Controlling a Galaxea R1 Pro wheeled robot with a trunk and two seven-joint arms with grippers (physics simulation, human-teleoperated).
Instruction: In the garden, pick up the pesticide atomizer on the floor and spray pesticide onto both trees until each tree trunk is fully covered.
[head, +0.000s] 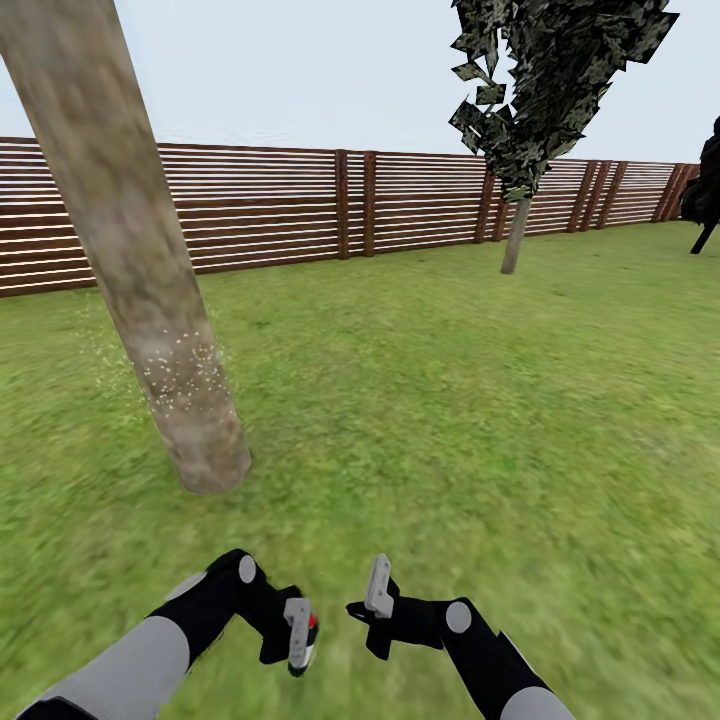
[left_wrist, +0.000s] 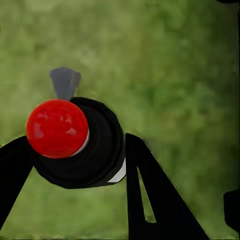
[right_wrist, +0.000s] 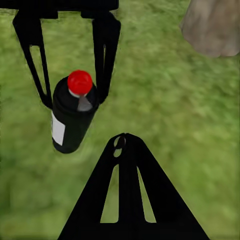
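The spray bottle (right_wrist: 72, 117) looks light, rigid and smooth-sided, best gripped round its dark body below the red cap, and that is where the left claw (head: 298, 632) pinches it, low over the grass (head: 450, 400). The right claw (head: 377, 590), fingers pressed together and empty, hovers just beside it, both arms bent inward short of the speckled tree trunk (head: 150, 300).

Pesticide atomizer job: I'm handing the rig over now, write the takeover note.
Left pincer: shut on the pesticide atomizer, held low over the grass.
Right pincer: holds nothing; whether open or shut, I cannot tell.
Near tree trunk: ahead on the left, pale specks on its lower part, coverage looks partial.
Far tree: by the fence, no specks seen.
Left: finish the near trunk, then spray the far one.
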